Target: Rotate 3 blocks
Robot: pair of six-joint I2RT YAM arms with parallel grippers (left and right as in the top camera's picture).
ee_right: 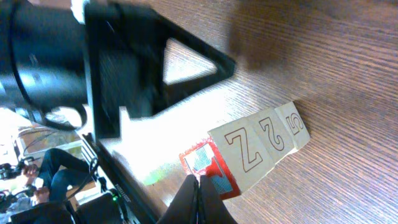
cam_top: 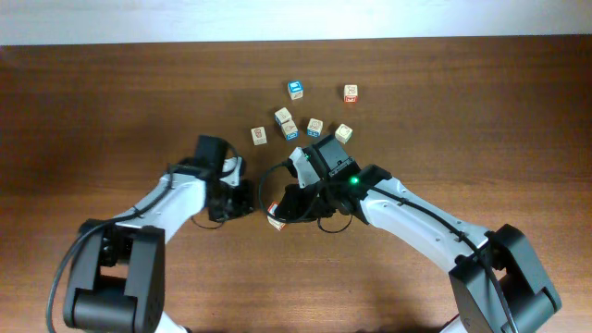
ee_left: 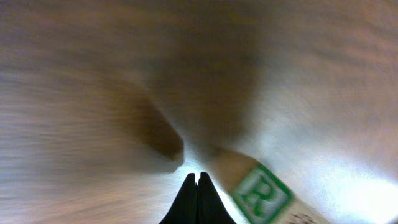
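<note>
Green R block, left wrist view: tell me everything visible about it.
The green R block is a small pale-wood cube, blurred here. One face carries a green R inside a green border; the adjoining side is plain wood, and a face cut by the frame's bottom edge shows faint unreadable print. It sits on the wooden table just right of the left gripper, whose fingertips are shut; whether they touch cannot be told.

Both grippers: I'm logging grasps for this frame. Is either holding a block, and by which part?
Neither. The left gripper is shut empty beside the green R block; the right gripper is shut empty, tips at the Z block.
</note>
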